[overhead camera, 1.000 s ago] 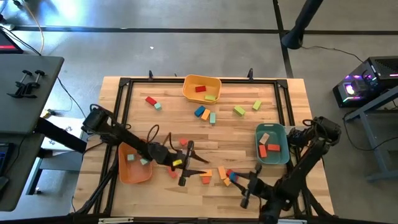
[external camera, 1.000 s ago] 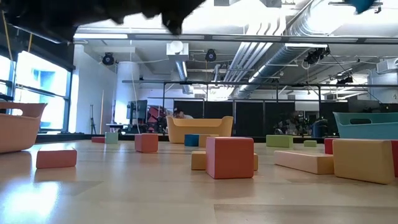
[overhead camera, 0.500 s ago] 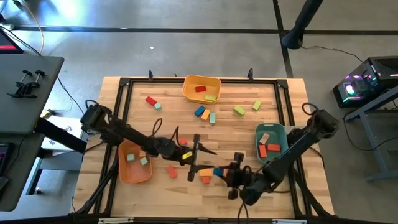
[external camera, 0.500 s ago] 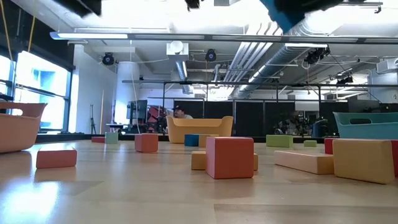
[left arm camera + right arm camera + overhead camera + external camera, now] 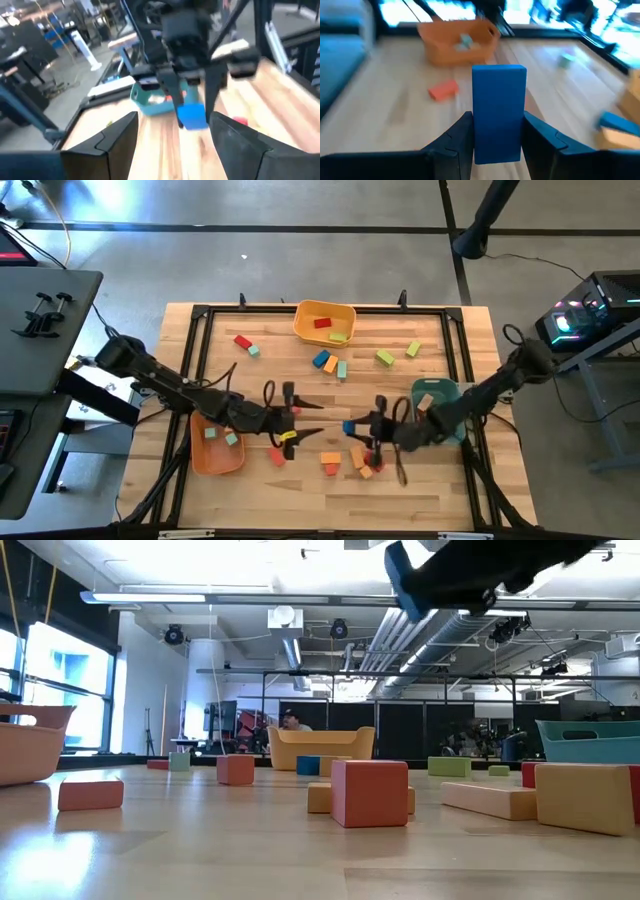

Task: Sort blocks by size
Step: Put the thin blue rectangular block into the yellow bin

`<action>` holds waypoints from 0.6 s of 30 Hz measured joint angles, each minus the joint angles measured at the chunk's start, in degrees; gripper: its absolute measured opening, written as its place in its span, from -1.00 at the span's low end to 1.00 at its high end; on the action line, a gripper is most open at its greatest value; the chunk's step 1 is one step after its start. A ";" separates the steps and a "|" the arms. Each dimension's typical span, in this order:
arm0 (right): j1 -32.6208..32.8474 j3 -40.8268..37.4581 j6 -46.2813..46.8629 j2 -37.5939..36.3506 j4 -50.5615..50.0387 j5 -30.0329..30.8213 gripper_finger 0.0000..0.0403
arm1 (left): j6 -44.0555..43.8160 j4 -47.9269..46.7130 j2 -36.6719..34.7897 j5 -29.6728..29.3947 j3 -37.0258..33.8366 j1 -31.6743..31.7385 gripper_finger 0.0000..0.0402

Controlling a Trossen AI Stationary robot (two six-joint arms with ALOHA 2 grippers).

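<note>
My right gripper (image 5: 356,428) is shut on a blue block (image 5: 349,426), high above the table's middle; the block also shows in the right wrist view (image 5: 498,100) and the left wrist view (image 5: 192,115). My left gripper (image 5: 311,420) is open and empty, just to the block's left, facing it (image 5: 172,150). Orange blocks (image 5: 358,460) and a red block (image 5: 277,455) lie flat on the table below. More blocks lie near the far edge (image 5: 328,363). In the low view only my right gripper (image 5: 470,570) shows, at the top. My right gripper pinches the blue block by two opposite long sides (image 5: 476,131) between its two fingers. The fingers (image 5: 170,92) hold it at their free ends and reach toward the table's left. The block is lifted well clear of the table.
An orange bin (image 5: 215,442) holding small blocks stands at the near left, a yellow bin (image 5: 325,322) at the far middle, a teal bin (image 5: 437,412) at the right. A black frame (image 5: 205,310) runs round the table. Green blocks (image 5: 385,357) lie at the far right.
My right gripper has moved level from near the table's front edge toward the middle and the left, carrying the blue block clear of the table. My left gripper has drawn back a little toward the far edge and stays open.
</note>
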 joint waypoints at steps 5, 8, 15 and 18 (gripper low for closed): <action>-5.89 -7.91 -3.65 0.56 24.10 -13.01 -0.38 | -1.96 2.60 3.24 0.02 -0.07 0.58 0.17; -7.62 -9.64 -3.22 0.77 26.01 -13.83 -0.38 | -1.54 10.87 6.81 0.04 -0.07 1.05 0.17; -8.07 -9.36 -3.71 0.78 27.21 -13.94 -0.38 | -3.50 28.45 15.99 0.87 -0.07 3.12 0.17; -7.90 -9.34 -3.80 0.78 27.72 -13.96 -0.38 | -6.24 33.98 19.24 0.87 -0.07 4.01 0.17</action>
